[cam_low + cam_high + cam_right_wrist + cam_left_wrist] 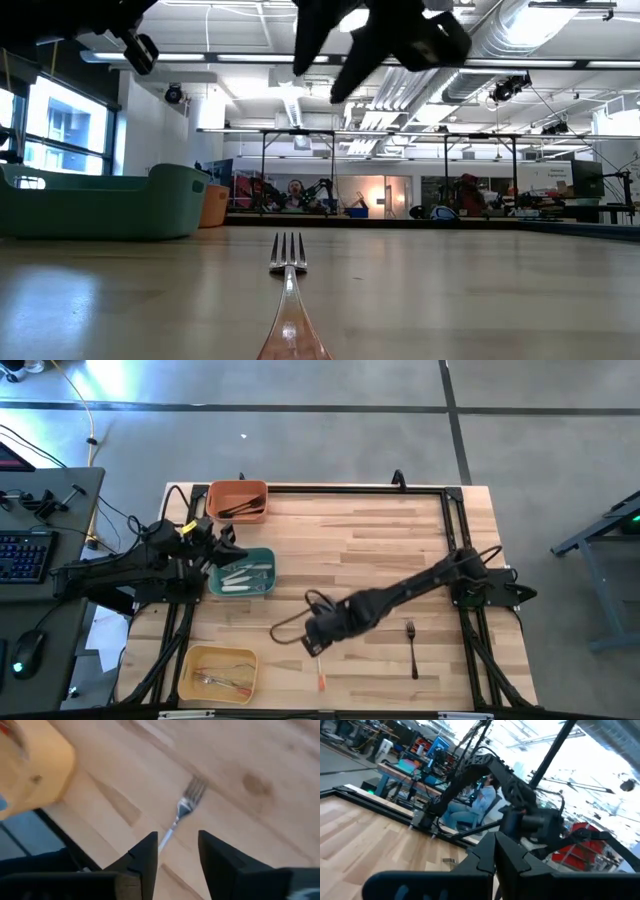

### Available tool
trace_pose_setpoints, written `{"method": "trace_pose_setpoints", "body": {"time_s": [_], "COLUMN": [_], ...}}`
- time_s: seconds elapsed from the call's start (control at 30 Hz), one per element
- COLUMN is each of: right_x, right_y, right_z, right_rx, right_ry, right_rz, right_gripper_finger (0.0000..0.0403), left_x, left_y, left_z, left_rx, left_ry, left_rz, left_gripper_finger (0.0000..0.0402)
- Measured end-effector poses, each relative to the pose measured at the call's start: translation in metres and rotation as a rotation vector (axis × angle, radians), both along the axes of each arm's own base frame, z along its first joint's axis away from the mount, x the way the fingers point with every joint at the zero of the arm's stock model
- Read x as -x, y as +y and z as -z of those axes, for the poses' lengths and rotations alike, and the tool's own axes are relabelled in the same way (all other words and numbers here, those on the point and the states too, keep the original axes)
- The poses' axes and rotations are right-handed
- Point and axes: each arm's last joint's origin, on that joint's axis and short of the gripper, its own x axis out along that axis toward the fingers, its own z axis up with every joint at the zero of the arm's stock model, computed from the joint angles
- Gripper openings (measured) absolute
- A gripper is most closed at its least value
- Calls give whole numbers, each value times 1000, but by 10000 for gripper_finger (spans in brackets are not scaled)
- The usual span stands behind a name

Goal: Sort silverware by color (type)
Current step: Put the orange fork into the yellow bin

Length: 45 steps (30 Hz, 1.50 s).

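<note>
Two pieces of silverware lie loose on the tabletop [370, 530], so most of the sorting looks done to me. One is a black fork [411, 647] near the right side; the other is a fork with an orange handle [320, 676] close to the front edge, between the yellow bin [188, 662] and the black fork. The yellow bin at the front left holds some orange-handled pieces [226, 680], the green bin [270, 560] in the middle of the left side holds white-handled pieces [245, 574], and the orange bin [213, 493] at the back left holds black pieces [240, 509]. The right tool [313, 643] hangs just above the orange-handled fork with its fingers spread and nothing between them. The left tool [228, 547] waits at the edge of the green bin with its fingers pressed together and empty. What is left, I think, is to carry each loose fork to its bin. The way to the yellow bin looks free; for the black fork the far orange bin lies behind the left arm, which may stand in the way.
</note>
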Motion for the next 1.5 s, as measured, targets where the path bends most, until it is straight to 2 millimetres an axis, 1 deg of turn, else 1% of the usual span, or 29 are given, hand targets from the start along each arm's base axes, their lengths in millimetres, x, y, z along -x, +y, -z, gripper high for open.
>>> {"method": "trace_pose_setpoints", "body": {"time_s": [0.07,0.17,0.37,0.5,0.57,0.83,1.13,1.23,1.33,1.43,1.5], "right_x": [1,2,3,-1,-6,-20,-25,-30,-32,-31,-31], "right_y": [10,18,14,15,15,21,25,28,28,28,27], "right_z": [10,19,29,35,37,65,88,100,107,108,106], "right_rx": [-11,-22,-22,-44,-65,-108,-116,-141,-167,-166,-149], "right_ry": [31,67,133,141,111,98,126,125,148,155,156], "right_rz": [27,75,122,119,120,115,117,103,110,134,146], "right_gripper_finger": [126,127,127,127,127,127,127,127,126,116,97], "left_x": [0,0,0,0,0,0,0,0,0,0,0], "left_y": [0,0,0,0,0,0,-1,-1,-1,-1,-1], "left_z": [0,0,0,0,0,0,0,0,1,2,2], "left_rx": [-3,-3,-2,15,17,41,36,31,21,19,15], "left_ry": [1,0,0,0,0,2,7,11,15,20,26], "left_rz": [13,12,6,8,9,13,31,34,35,34,34], "left_gripper_finger": [0,0,0,0,0,0,0,0,0,0,0]}}
